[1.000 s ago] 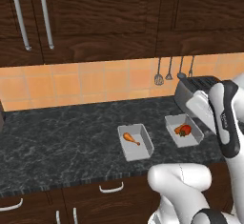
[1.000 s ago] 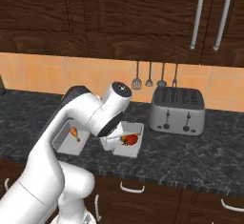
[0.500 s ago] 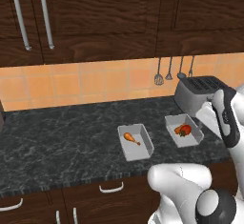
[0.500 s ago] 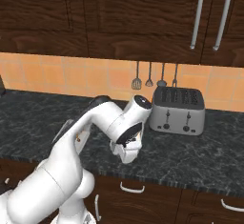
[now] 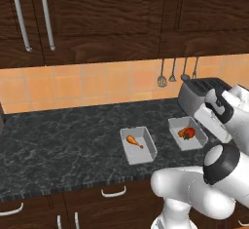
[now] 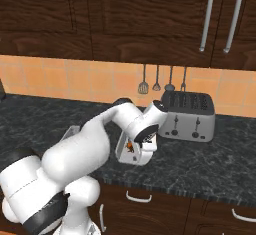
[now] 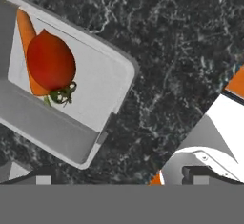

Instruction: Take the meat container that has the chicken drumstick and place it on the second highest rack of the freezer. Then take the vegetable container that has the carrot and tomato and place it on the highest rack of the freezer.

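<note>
On the counter (image 5: 63,140), vegetable container (image 7: 71,94) at ten o'clock of the gripper (image 7: 119,178).
Jaws spread apart, empty; tomato (image 7: 50,62) overlaps carrot (image 7: 27,32); meat container (image 5: 138,145) lies well apart.

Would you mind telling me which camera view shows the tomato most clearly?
The hand view: the tomato is large and unobstructed there, stem visible, lying against the carrot in its container. The left base view shows it small but unblocked. In the right base view the arm covers most of that container, so I cannot make it out.
</note>
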